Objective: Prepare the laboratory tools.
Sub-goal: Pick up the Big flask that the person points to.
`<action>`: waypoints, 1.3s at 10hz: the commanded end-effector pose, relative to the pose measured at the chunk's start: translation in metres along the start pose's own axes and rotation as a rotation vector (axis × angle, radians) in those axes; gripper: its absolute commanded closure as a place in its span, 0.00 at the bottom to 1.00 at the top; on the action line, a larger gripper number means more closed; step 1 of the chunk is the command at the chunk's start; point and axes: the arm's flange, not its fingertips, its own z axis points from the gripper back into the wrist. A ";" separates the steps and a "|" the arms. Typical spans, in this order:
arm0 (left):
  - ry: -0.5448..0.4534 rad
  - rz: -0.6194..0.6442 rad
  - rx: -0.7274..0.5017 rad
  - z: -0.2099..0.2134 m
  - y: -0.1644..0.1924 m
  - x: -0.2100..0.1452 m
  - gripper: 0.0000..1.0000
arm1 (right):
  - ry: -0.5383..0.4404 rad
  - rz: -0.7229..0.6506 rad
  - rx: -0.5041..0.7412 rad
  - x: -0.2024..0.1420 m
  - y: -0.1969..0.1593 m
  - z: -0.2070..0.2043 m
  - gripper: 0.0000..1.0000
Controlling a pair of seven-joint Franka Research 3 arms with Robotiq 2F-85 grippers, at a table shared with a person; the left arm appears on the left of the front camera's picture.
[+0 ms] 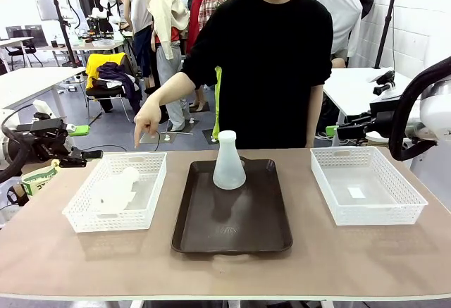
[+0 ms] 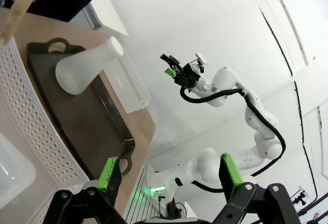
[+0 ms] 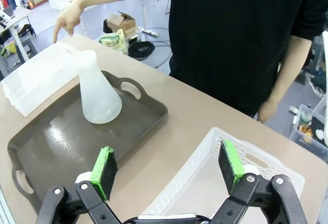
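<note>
My left gripper [image 2: 169,175] hangs wide and empty by the left edge of the table [image 1: 366,259]. Its green pads [image 2: 110,175] are spread, I judge, so a flask's narrow neck can pass between them. My right gripper [image 3: 167,167] is just as wide and empty above the right basket [image 3: 179,178]. Close to my left one, the left basket [image 1: 84,220], white perforated plastic, cradles one frosted flask [image 1: 116,189] that seems to lie on its side. The person's hand [image 1: 146,125] points a finger down at that basket's far rim, probably singling it out for me. Beyond, the upright flask [image 1: 229,163] stands on its wide base at the far end of the glossy dark brown tray [image 1: 232,230], its cone tapering to a slim neck, within reach from either side.
</note>
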 end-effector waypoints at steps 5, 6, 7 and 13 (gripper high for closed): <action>-0.001 -0.041 0.057 -0.003 -0.010 0.007 0.00 | 0.006 0.002 -0.003 0.000 0.001 0.001 0.00; 0.023 -0.107 0.188 -0.008 -0.026 0.016 0.00 | 0.006 0.002 -0.003 0.000 0.001 0.001 0.00; 0.056 -0.205 0.309 -0.012 -0.044 0.030 0.00 | 0.006 0.002 -0.003 0.000 0.001 0.001 0.00; 0.667 -0.311 1.069 -0.078 -0.043 0.100 0.00 | 0.006 0.002 -0.003 0.000 0.001 0.001 0.00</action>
